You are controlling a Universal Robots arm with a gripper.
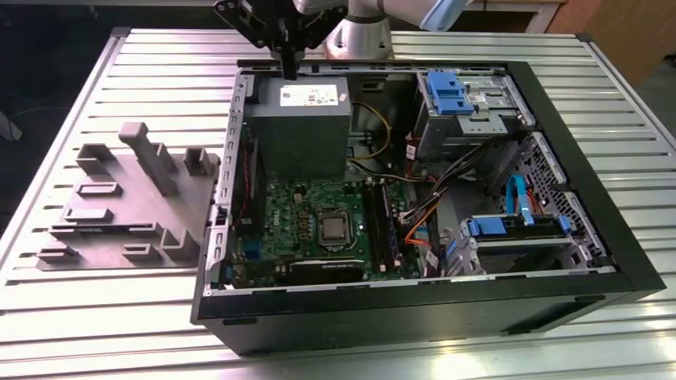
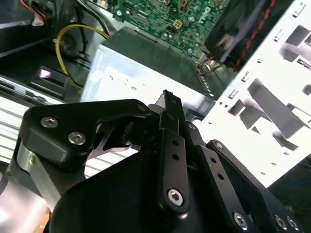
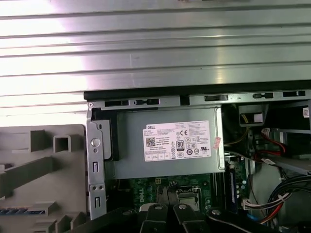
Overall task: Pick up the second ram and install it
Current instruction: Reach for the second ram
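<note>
The arm (image 1: 359,38) is made of rounded silver-grey segments, with one joint closed by a light-blue cap (image 1: 444,11). Its gripper (image 1: 290,70) is matt black all over and narrows to slim, flat fingers (image 2: 171,104). In the second wrist view the linkage shows as a broad, round-cornered link (image 2: 82,121) bearing two bright screws (image 2: 75,139), and a straight bar (image 2: 172,160) with two small holes and a hex-socket bolt (image 2: 175,196) at its pivot; further silver bolt heads (image 2: 238,219) dot the black side plates, with bare silver metal behind the link
</note>
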